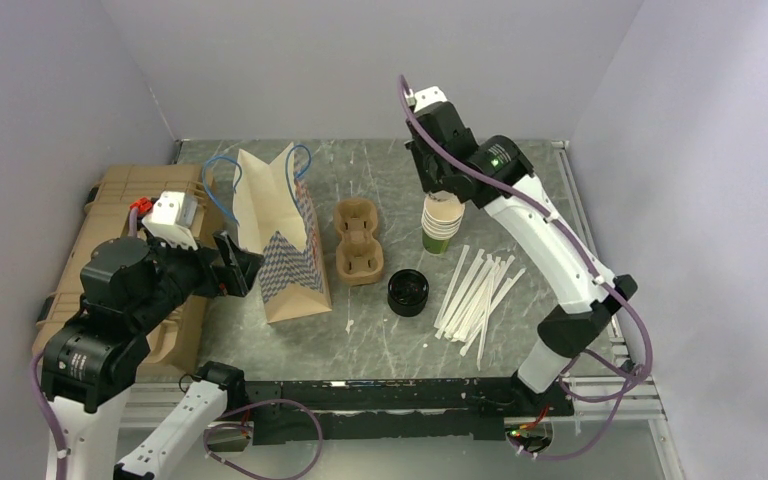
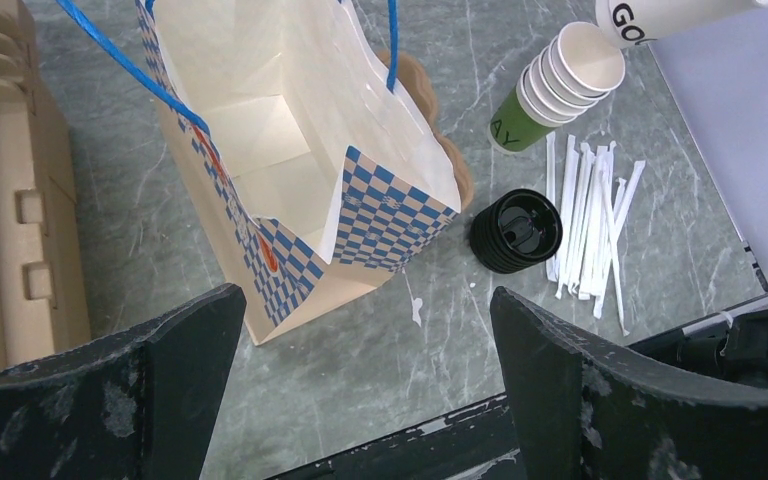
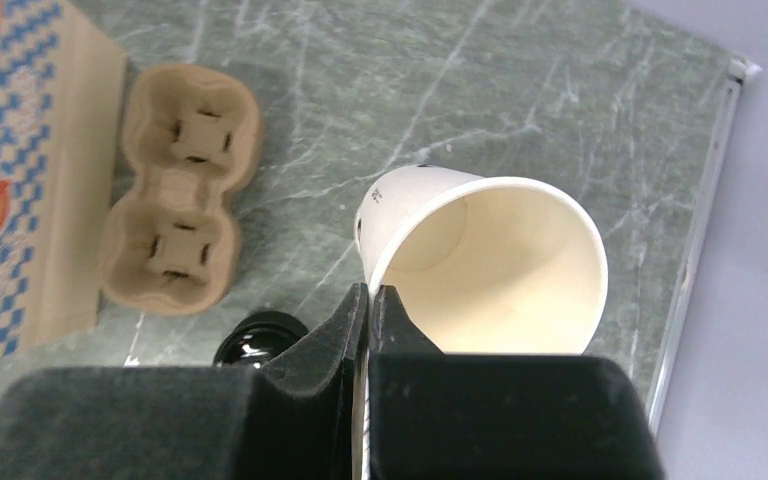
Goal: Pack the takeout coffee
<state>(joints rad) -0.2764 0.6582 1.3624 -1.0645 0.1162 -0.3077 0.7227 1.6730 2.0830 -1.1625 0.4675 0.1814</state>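
right gripper [image 1: 440, 193] hangs at the far side, pinched shut on the rim of the lidless paper cup [image 1: 444, 211], which dangles just beneath it above the cup stack [image 1: 436, 238]; black lids [image 1: 408, 293] lie nearer its base, the bag [image 1: 285, 250] well off to its left. left gripper [image 2: 365, 320] gapes empty over the bag [image 2: 400, 210], the cup [image 2: 660, 15] far to its right. from the right wrist, fingers [image 3: 345, 320] clamp the cup's wall, its axis tilted, mouth facing the camera.

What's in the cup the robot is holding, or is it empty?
Empty. The right wrist view looks into the cup and shows only its bare inside.
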